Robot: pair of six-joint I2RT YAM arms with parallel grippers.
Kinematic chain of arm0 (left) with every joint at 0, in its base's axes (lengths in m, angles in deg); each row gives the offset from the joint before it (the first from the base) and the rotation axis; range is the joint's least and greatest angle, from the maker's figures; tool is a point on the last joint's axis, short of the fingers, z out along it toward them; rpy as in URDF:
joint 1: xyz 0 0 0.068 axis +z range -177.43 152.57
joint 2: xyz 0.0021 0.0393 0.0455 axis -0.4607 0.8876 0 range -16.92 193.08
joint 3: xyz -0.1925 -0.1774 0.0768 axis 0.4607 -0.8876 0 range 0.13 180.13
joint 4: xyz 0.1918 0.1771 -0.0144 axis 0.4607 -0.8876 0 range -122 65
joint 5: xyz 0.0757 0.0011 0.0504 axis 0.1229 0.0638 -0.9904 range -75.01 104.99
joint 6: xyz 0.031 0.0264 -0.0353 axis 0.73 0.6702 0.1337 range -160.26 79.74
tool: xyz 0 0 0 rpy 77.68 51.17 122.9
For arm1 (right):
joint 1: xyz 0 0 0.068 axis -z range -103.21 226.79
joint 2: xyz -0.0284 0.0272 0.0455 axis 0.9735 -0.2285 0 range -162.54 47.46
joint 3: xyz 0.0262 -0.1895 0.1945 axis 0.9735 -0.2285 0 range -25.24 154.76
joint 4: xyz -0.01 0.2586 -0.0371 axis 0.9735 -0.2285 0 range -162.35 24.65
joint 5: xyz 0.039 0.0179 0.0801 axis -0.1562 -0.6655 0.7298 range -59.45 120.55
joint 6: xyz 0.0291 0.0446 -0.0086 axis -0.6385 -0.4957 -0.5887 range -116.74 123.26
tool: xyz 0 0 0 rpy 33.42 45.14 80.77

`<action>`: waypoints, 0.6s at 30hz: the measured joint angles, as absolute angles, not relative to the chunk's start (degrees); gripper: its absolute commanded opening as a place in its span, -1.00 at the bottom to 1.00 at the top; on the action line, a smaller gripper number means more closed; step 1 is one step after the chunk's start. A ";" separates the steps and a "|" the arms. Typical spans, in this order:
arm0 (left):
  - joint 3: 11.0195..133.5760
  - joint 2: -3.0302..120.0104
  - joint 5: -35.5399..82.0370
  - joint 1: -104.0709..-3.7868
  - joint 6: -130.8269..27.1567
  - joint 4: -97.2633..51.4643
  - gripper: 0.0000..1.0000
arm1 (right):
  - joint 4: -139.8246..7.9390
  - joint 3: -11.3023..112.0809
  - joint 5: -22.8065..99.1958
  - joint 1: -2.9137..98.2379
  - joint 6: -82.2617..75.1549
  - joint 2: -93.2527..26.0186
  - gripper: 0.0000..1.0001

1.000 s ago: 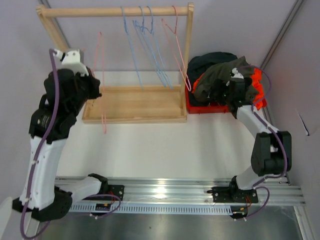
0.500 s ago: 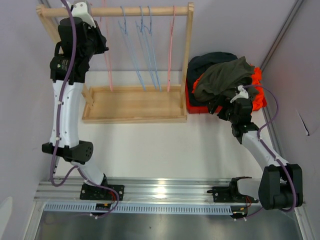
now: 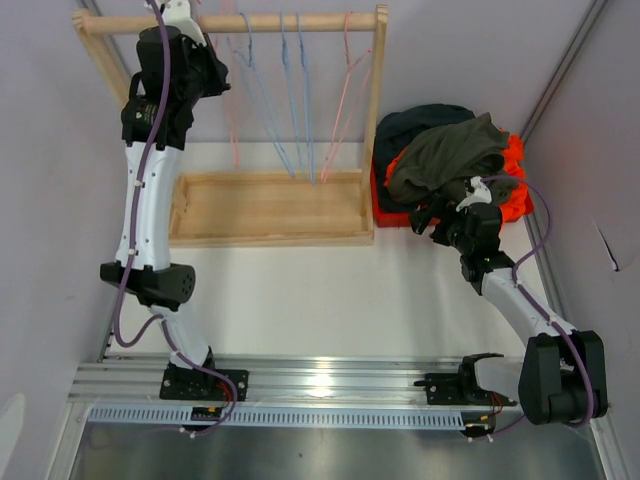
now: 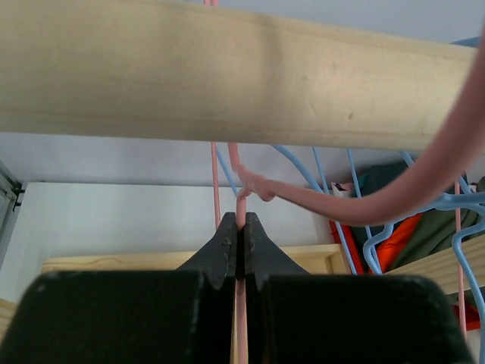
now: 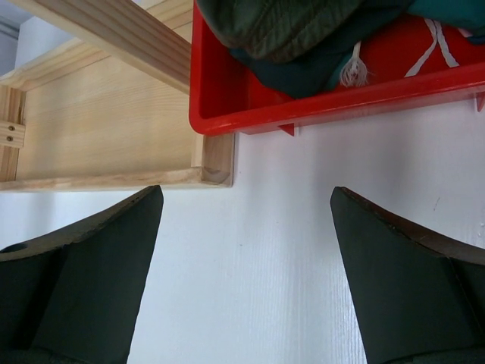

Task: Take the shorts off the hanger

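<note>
The shorts lie piled in a red tray (image 3: 400, 218) at the right: olive-green (image 3: 450, 150) on top, orange (image 3: 513, 170) and dark navy (image 3: 410, 122) beneath. The pink printed pair is hidden. Several bare pink and blue hangers (image 3: 290, 100) hang on the wooden rail (image 3: 270, 22). My left gripper (image 3: 212, 62) is up at the rail (image 4: 227, 76), shut (image 4: 241, 220) on a pink hanger's wire (image 4: 318, 201). My right gripper (image 3: 430, 220) is open and empty (image 5: 246, 193) above the table, just in front of the tray (image 5: 303, 106) and the olive shorts (image 5: 280, 26).
The rack's wooden base (image 3: 265, 205) lies under the rail, its corner post (image 3: 376, 120) next to the tray. Blue hangers (image 4: 379, 243) hang right of the held one. A white drawstring (image 5: 352, 72) dangles inside the tray. A metal rail (image 3: 330, 385) runs along the near edge.
My left arm has carried the pink hanger over to the rail. My right gripper has drawn back from the shorts pile, open and empty.
</note>
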State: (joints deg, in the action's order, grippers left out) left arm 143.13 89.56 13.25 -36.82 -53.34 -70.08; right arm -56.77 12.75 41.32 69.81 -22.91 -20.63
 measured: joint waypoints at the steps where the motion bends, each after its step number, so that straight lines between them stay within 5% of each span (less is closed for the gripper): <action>1: 142.80 89.54 13.32 -36.82 -53.31 -69.97 -1.00 | -56.64 12.75 41.47 69.81 -22.93 -20.63 0.99; 5: 140.48 89.47 13.45 -36.82 -53.29 -69.67 -0.79 | -56.44 12.75 41.86 69.76 -23.11 -20.63 0.99; 18: 137.60 85.82 13.82 -36.66 -52.81 -71.15 0.75 | -57.38 12.75 41.86 69.39 -23.13 -19.43 0.99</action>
State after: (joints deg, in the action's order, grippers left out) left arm 137.60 85.82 13.82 -36.66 -52.81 -71.15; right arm -57.38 12.75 41.86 69.39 -23.13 -19.43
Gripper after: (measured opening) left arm 0.766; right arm 0.993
